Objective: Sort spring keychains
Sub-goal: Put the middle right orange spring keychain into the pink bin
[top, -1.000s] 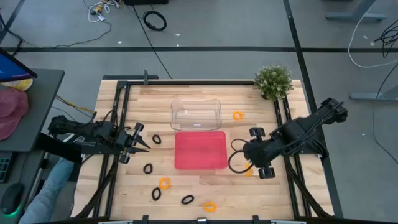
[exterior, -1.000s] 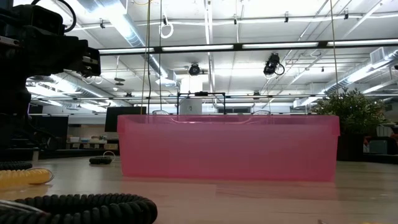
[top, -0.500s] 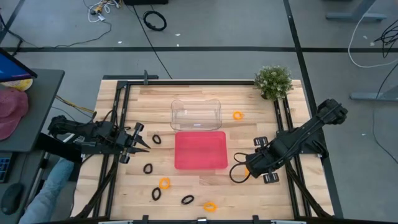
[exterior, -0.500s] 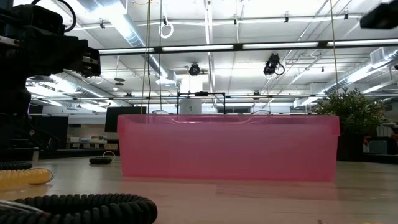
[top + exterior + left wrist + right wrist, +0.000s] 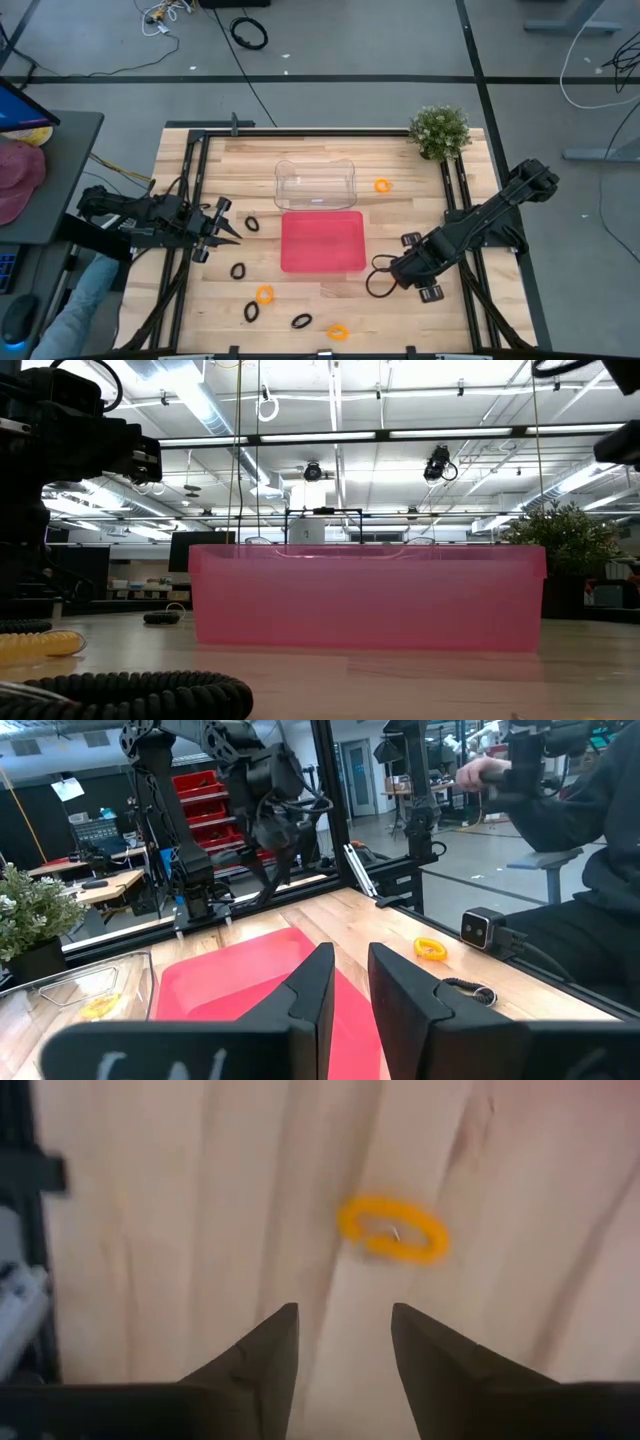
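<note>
- Jaws of the right gripper stand apart, holding nothing, poised over the bare counter right of the red tray; an orange spring keychain lies just ahead.
- Left gripper waits at the counter's left edge, jaws narrowly parted (nothing between them).
- Other keychains, orange and black, lie scattered around the tray.

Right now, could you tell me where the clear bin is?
In the high view, the clear bin sits mid-table, directly behind the red tray, with an orange keychain just to its right.
</note>
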You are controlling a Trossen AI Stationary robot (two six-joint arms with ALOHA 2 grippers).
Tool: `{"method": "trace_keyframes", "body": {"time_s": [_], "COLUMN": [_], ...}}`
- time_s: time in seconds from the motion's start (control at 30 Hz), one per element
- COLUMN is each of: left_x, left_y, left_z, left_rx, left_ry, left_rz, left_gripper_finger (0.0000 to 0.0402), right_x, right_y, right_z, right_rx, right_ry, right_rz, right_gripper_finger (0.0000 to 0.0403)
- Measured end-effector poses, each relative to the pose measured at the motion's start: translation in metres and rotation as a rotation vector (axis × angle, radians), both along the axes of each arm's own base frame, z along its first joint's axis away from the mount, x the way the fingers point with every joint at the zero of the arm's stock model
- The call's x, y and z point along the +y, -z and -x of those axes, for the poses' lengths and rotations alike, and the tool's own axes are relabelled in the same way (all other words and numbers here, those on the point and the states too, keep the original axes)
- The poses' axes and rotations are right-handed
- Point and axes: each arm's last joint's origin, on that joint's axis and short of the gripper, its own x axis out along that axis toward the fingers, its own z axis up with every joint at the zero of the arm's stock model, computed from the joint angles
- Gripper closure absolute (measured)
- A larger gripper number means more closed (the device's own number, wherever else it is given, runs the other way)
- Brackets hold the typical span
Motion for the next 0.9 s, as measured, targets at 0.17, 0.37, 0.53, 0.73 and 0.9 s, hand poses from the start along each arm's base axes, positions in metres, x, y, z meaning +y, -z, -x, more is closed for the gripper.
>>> {"method": "trace_keyframes", "body": {"time_s": [0.17, 0.37, 0.53, 0.73, 0.9], "left_x": [0.0, 0.0, 0.0, 0.0, 0.0], "left_y": [0.0, 0.0, 0.0, 0.0, 0.0], "left_z": [0.0, 0.0, 0.0, 0.0, 0.0], "left_rx": [0.0, 0.0, 0.0, 0.0, 0.0], "left_ry": [0.0, 0.0, 0.001, 0.001, 0.0], "left_rz": [0.0, 0.0, 0.0, 0.0, 0.0], "left_gripper_finger": [0.0333, 0.0333, 0.0333, 0.0333, 0.0333], "right_x": [0.003, 0.005, 0.006, 0.01, 0.017], "right_y": [-0.001, -0.001, -0.002, -0.004, -0.009], "right_z": [-0.005, -0.007, -0.009, -0.016, -0.026], "right_rx": [-0.065, -0.09, -0.091, -0.16, -0.275], "right_ry": [-0.051, -0.081, 0.002, 0.033, 0.033], "right_rz": [-0.033, -0.042, -0.058, -0.111, -0.189], "right_gripper_finger": [0.0237, 0.0237, 0.0237, 0.0237, 0.0237]}}
